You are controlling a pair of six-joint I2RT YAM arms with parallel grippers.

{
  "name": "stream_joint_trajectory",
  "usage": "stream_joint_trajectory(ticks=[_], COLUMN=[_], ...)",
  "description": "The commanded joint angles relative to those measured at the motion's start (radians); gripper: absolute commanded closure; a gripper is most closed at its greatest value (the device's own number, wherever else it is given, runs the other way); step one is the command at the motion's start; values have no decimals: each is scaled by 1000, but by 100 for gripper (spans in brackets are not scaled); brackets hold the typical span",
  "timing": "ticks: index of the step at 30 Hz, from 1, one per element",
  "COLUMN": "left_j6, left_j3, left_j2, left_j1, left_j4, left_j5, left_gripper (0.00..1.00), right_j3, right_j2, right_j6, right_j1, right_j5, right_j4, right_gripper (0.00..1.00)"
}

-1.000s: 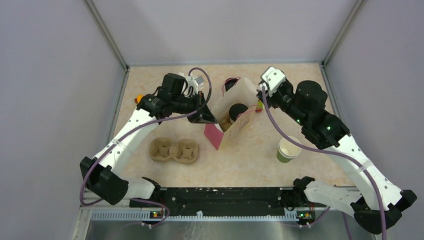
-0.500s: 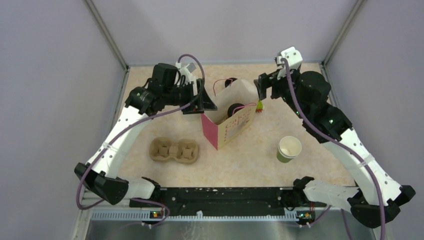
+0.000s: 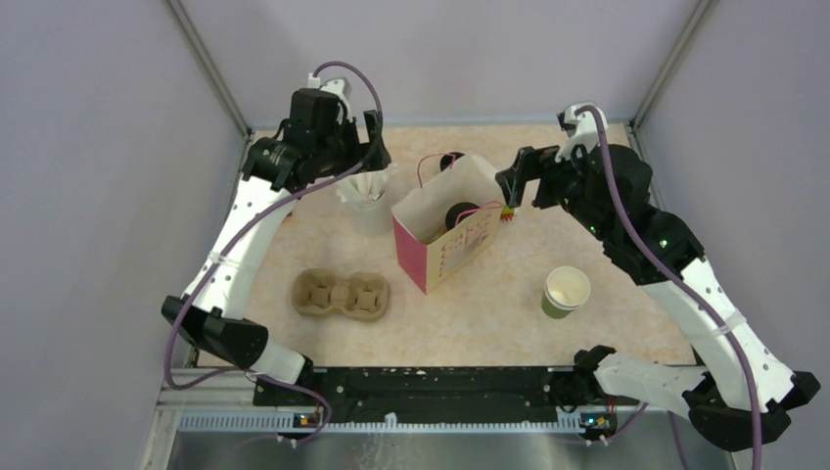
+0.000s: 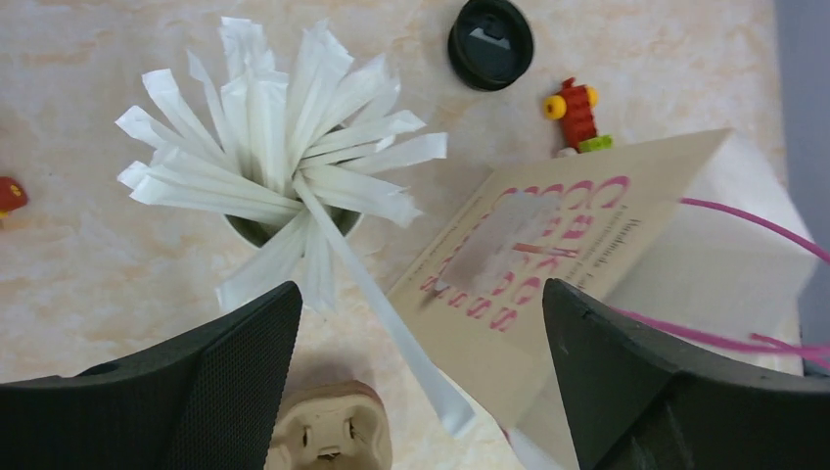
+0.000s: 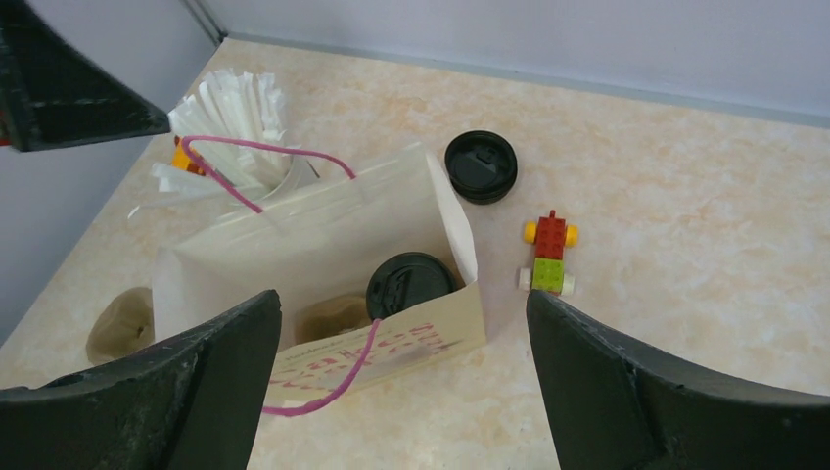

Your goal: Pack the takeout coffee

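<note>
Coffee (image 5: pixel 411 284) stands inside the bag (image 5: pixel 323 230) on the bench (image 5: pixel 734 245), and the left arm is over the straw cup and the right still by the bag, left fingers (image 4: pixel 215 372) and right fingers (image 5: pixel 626 392) spread wide and empty, so packing looks done.

Green cup (image 3: pixel 566 292) well apart from cardboard carrier (image 3: pixel 342 295); brick toy (image 5: pixel 549 253) near loose black lid (image 5: pixel 480 166)
</note>
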Motion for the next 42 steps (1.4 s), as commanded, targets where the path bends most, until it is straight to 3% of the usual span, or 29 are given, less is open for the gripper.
stream_joint_trajectory(ticks=[1,6,14,21,29,39,42], left_j6=[80,80,56,57,76,126,139], left_j3=[7,-22,-127,-183,-172,-35,17], left_j2=[50,52,-31,-71,-58,-43,-42], left_j1=[29,29,29,28,29,29,29], left_j4=[23,-5,-102,-28,-20,-91,-122], left_j5=[45,143,124,196,180,139,116], left_gripper=[5,23,30,41,61,98,100], right_j3=[-29,-51,-70,-84,-74,-69,-68], right_j2=[-67,-102,-128,-122,-98,-75,-66], right_j6=[18,7,-54,-59,-47,-47,-47], right_j1=[1,1,1,1,1,1,1], right_j5=[-59,-38,-20,-34,-60,-84,-102], right_j4=[-2,-22,-29,3,7,13,19], right_gripper=[8,9,9,9,9,10,10])
